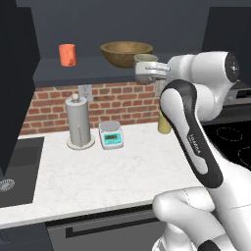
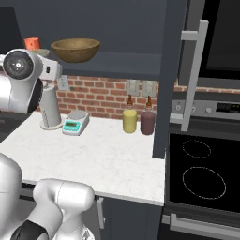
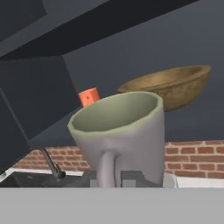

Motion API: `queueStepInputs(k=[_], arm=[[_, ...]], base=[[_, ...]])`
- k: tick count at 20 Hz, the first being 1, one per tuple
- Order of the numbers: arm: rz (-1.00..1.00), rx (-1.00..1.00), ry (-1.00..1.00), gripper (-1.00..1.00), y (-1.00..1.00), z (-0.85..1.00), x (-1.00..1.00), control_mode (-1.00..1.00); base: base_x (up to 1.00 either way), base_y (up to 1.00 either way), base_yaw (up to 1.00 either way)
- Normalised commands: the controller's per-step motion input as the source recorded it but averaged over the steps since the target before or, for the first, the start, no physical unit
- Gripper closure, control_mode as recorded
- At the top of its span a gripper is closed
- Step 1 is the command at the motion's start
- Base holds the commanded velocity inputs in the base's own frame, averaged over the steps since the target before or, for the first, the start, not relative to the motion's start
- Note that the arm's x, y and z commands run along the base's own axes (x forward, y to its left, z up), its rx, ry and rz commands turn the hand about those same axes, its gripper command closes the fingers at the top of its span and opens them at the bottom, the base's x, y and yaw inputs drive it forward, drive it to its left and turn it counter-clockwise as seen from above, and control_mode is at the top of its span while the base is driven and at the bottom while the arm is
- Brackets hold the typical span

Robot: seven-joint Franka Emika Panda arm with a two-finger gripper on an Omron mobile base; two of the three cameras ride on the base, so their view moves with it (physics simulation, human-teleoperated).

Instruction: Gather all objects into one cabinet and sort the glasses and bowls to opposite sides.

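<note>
My gripper [image 3: 113,178] is shut on the handle of the grey-beige mug [image 3: 122,131] and holds it upright at shelf height. In the left base view the mug [image 1: 145,61] hangs just right of the wooden bowl [image 1: 126,53], in front of the cabinet shelf board [image 1: 73,71]. The bowl sits on the middle of that shelf. The orange cup [image 1: 67,55] stands on its left part. From the hand view, the bowl [image 3: 175,85] and the orange cup [image 3: 89,97] lie behind the mug. In the right base view my arm hides most of the mug beside the bowl [image 2: 75,49].
On the counter stand a paper towel holder [image 1: 79,122], a small scale [image 1: 111,135], and a yellow canister [image 2: 130,120] next to a maroon one [image 2: 147,122]. A dark cabinet door [image 2: 166,79] stands open near the stove [image 2: 201,173]. The sink [image 1: 17,171] is at left.
</note>
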Motion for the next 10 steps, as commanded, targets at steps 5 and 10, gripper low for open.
queueStepInputs(k=[5,10], arm=[[0.11,0.00,-0.02,1.00,1.00,0.03,0.03,-1.00],[0.08,0.00,-0.05,1.00,0.95,0.04,0.18,-1.00]], base=[[0.00,0.00,0.00],[0.00,0.00,0.00]])
